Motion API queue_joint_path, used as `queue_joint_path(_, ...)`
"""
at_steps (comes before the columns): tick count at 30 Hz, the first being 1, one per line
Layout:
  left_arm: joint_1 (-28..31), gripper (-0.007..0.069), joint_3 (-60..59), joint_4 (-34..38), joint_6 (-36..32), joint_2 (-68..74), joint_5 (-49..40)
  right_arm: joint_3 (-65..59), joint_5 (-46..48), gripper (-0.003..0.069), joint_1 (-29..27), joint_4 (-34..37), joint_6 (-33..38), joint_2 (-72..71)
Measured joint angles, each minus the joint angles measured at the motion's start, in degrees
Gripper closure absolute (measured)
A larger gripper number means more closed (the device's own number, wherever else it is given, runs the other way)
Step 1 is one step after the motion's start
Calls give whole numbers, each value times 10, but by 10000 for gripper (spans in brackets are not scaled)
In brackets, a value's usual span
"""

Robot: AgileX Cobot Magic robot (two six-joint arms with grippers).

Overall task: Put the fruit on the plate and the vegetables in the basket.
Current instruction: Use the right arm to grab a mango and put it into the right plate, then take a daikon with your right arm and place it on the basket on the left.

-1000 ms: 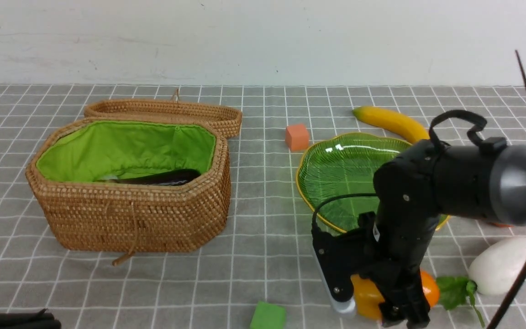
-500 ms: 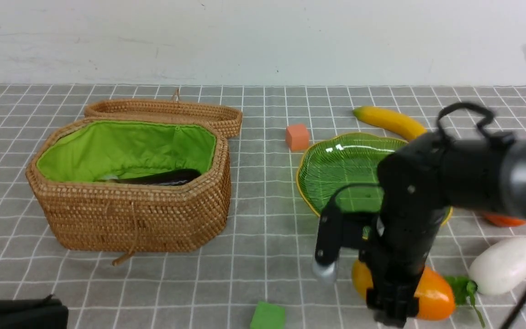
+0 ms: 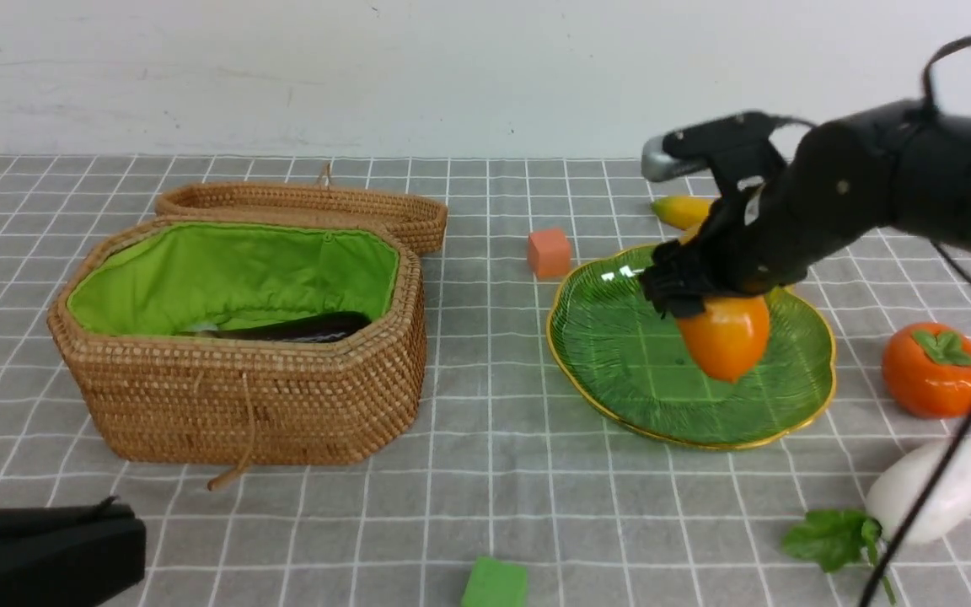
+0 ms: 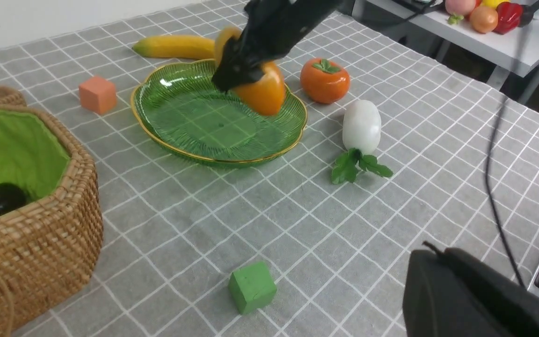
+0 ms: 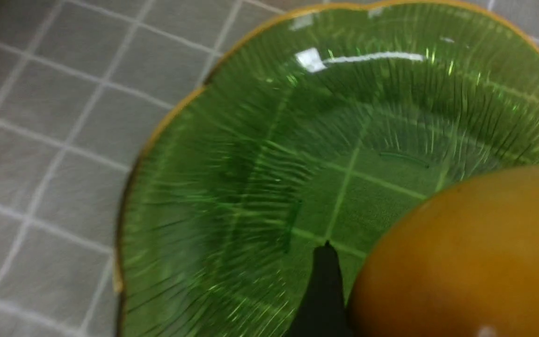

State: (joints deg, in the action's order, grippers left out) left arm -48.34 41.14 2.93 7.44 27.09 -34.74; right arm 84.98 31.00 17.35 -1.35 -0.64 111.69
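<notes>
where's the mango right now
In the front view the mango hangs in the right gripper over the plate, right of the basket.

Orange-yellow mango (image 3: 726,337), ribbed green plate (image 3: 612,354) with a yellow rim. Grey cloth (image 3: 485,472) gridded white; tan wicker basket (image 3: 249,405), bright green lining.

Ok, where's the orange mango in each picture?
Front view: mango right of centre, held over the green plate.
Left wrist view: mango over the plate, near the persimmon.
Right wrist view: mango huge and close, plate beneath.
Shared landmark: the green plate.
</notes>
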Motion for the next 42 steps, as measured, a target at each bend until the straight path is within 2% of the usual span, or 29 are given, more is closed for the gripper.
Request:
queue_joint_path(4, 0, 638, 0, 0, 0, 0, 0, 26, 2, 93, -7, 0, -8, 48)
queue_joint_path(6, 0, 638, 0, 0, 0, 0, 0, 40, 9, 13, -7, 0, -15, 55)
queue_joint_path(8, 0, 638, 0, 0, 0, 0, 0, 45, 17, -6, -7, 0, -18, 53)
queue_joint_path(11, 0, 638, 0, 0, -1, 0, 1, 59, 80, -16, -7, 0, -36, 23)
queue_joint_path(14, 0, 638, 0, -1, -2, 0, 1, 62, 149, 27, -7, -3, -54, -25)
queue_joint_path(16, 0, 638, 0, -1, -5, 0, 1, 61, 195, 72, -7, -10, -66, -56)
queue_joint_path(17, 0, 638, 0, -1, -9, 0, 1, 54, 240, 139, -10, -24, -88, -95)
queue_joint_path(18, 0, 638, 0, -1, -9, 0, 1, 52, 245, 139, -10, -27, -91, -100)
queue_joint_path(19, 0, 638, 0, -1, -12, 0, 1, 22, 272, 221, -21, -49, -124, -141)
queue_joint_path(21, 0, 638, 0, -1, -17, 0, 1, -36, 285, 302, -47, -68, -172, -191)
queue_joint_path(22, 0, 638, 0, -1, -17, 0, 1, -36, 286, 308, -51, -68, -177, -196)
queue_joint_path(23, 0, 638, 0, -1, -25, 0, 1, -100, 284, 342, -84, -73, -222, -228)
queue_joint_path(25, 0, 638, 0, -1, -36, 0, 1, -164, 274, 347, -126, -65, -259, -252)
queue_joint_path(27, 0, 638, 0, -1, -42, 0, 0, -219, 239, 306, -174, -34, -290, -260)
queue_joint_path(29, 0, 638, 0, 0, -44, 0, 0, -243, 211, 274, -190, -15, -294, -259)
queue_joint_path(32, 0, 638, 0, 7, -45, 0, 0, -274, 119, 115, -220, 29, -288, -237)
queue_joint_path(35, 0, 638, 0, 13, -45, 0, 0, -274, 71, 17, -222, 41, -280, -203)
queue_joint_path(38, 0, 638, 0, 14, -45, 0, 0, -273, 60, -20, -224, 46, -278, -161)
queue_joint_path(42, 0, 638, 0, 14, -46, 0, 0, -273, 59, 1, -223, 53, -275, -116)
